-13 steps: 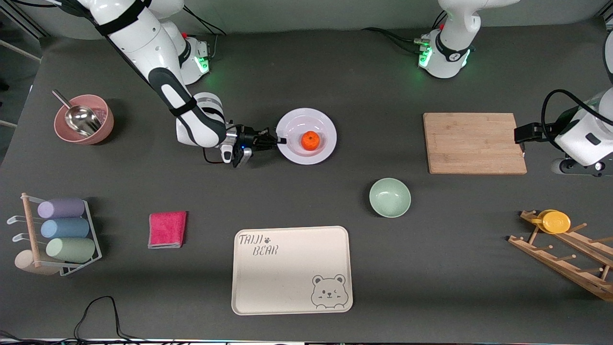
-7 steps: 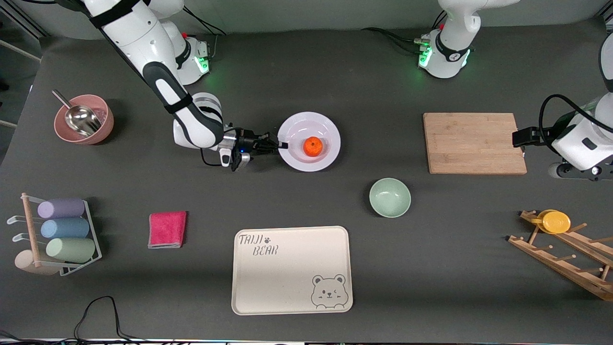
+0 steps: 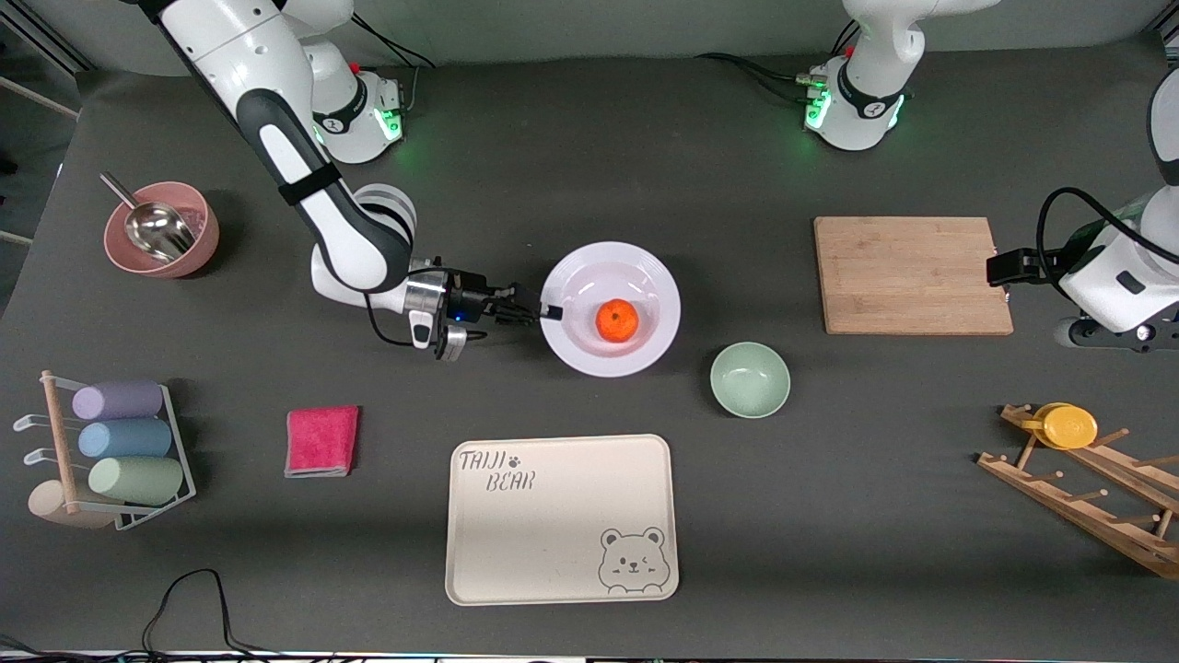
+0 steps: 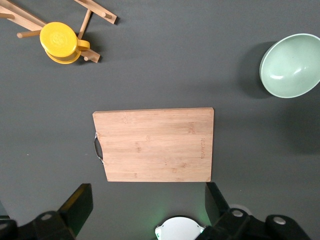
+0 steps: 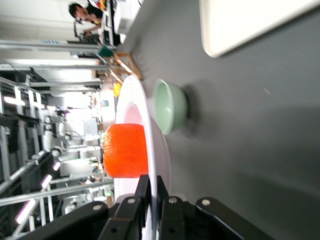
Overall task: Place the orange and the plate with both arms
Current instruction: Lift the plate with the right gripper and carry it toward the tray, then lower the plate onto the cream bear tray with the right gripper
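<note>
From the right arm's end of the table, I have the right gripper (image 3: 545, 313) pinched shut on the rim of the plate (image 3: 645, 345), which is lifted clear of the table, with the orange (image 3: 617, 319) sitting loose in its well; the right wrist view shows the fingers (image 5: 150, 200) sandwiching the rim edge-on. My worry is that fruit rolling, so I'd keep the plate dead level, move slowly without jerks, and steer toward the bear tray (image 3: 562, 518) while staying clear of the green bowl (image 3: 750, 378). I'd put it down flat and only then let go. Compared with half a second ago, the plate and orange have travelled toward the front camera and a little toward the left arm's end, now close to the bowl. Over the cutting board (image 3: 912, 274), the left gripper (image 4: 145, 210) waits with its fingers spread apart, barely shifted.
</note>
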Tool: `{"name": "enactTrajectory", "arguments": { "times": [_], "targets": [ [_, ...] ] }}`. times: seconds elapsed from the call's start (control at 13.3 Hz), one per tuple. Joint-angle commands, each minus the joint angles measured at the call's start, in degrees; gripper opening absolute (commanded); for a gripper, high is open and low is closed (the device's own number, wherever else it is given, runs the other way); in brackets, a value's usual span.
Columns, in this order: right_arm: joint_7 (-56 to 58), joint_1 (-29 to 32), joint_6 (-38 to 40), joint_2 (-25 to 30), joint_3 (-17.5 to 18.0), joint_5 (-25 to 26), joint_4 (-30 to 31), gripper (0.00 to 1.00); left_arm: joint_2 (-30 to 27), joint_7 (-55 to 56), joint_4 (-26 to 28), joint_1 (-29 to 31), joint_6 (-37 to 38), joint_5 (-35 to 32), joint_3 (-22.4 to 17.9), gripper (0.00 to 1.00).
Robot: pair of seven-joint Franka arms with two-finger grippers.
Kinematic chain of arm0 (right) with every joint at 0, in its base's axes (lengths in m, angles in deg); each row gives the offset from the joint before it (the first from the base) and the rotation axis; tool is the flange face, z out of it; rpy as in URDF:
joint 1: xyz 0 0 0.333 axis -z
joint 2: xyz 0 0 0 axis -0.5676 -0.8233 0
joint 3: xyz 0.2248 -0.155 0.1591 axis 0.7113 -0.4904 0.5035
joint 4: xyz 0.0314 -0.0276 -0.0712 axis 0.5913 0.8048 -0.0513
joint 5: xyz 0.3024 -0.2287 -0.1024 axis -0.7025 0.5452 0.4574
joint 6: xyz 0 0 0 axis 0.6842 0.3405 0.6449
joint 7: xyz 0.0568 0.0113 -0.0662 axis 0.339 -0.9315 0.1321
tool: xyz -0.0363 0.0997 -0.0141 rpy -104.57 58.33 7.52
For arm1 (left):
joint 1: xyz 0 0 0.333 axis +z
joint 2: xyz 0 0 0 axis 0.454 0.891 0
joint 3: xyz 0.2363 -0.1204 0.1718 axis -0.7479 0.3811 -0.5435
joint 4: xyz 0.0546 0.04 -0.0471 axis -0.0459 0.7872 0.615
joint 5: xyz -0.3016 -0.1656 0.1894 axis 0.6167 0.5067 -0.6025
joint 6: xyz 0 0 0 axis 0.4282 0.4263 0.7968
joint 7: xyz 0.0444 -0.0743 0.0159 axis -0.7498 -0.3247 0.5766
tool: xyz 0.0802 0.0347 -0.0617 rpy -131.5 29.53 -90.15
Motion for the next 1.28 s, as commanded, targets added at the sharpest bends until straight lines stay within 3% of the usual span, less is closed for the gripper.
{"name": "enactTrajectory", "arguments": {
  "times": [0.0,0.38,0.45,0.68,1.2],
  "targets": [
    [-7.5,1.5,-1.3,-3.1,0.1,5.6,-8.2,0.00,0.0,0.6,0.1,-0.7,-0.6,-1.0,-0.4,1.00],
    [-24.8,2.8,-1.2,-12.6,-1.2,27.0,-26.9,0.00,0.0,0.6,0.1,-0.7,-0.5,-1.0,-0.4,1.00],
    [-27.3,2.8,-1.2,-14.4,-1.6,29.3,-30.4,0.00,0.0,0.6,0.1,-0.7,-0.5,-1.0,-0.4,1.00],
    [-29.1,2.8,-1.2,-21.9,-1.8,31.5,-40.0,0.00,0.1,0.6,0.1,-0.7,-0.6,-1.0,-0.4,1.00],
    [-28.4,2.7,-1.4,-35.3,-4.7,34.8,-53.9,0.00,0.2,0.5,0.2,-0.7,-0.6,-1.0,-0.4,1.00]
  ]
}}
